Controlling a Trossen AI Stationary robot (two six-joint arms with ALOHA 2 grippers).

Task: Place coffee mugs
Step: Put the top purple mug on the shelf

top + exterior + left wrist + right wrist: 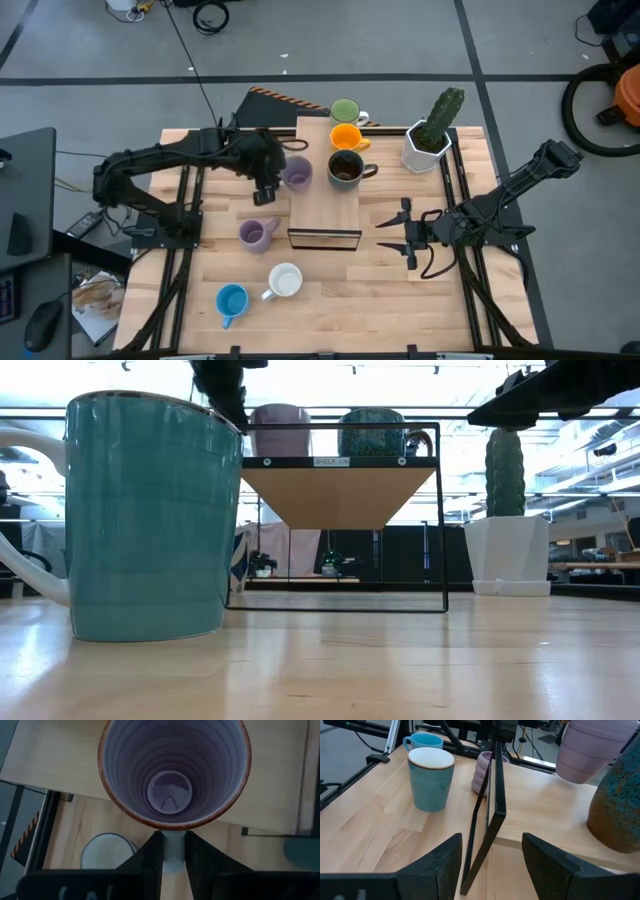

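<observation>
- We see the left hand (268,190) clamped on the handle of a lilac mug (296,173), fingers (150,857) pinching it narrow in the left wrist view.
- That lilac mug sits upright over the left edge of the wooden shelf (325,205); we cannot tell if its base touches the shelf top or hangs just above.
- Key relation: mug lies to the shelf side of the left hand, handle pointing back toward the hand, long axis vertical, mouth up.
- Shelf already carries the green mug (345,111), orange mug (346,137) and dark brown mug (346,170) in a row along its right half.
- Judgement: release or set-down comes next; free shelf space lies toward the near end.
- Right hand (408,234) waits near the shelf's right side, low over the counter (400,300), fingers partly open and empty.
- Left arm is nearer the loose mugs: second lilac mug (257,233), white mug (285,281), blue mug (231,301), all on the counter.
- Cactus pot (428,143) stands at the far right corner, clear of the work.
- Counter is pale wood; the room has a grey floor with cables.
</observation>
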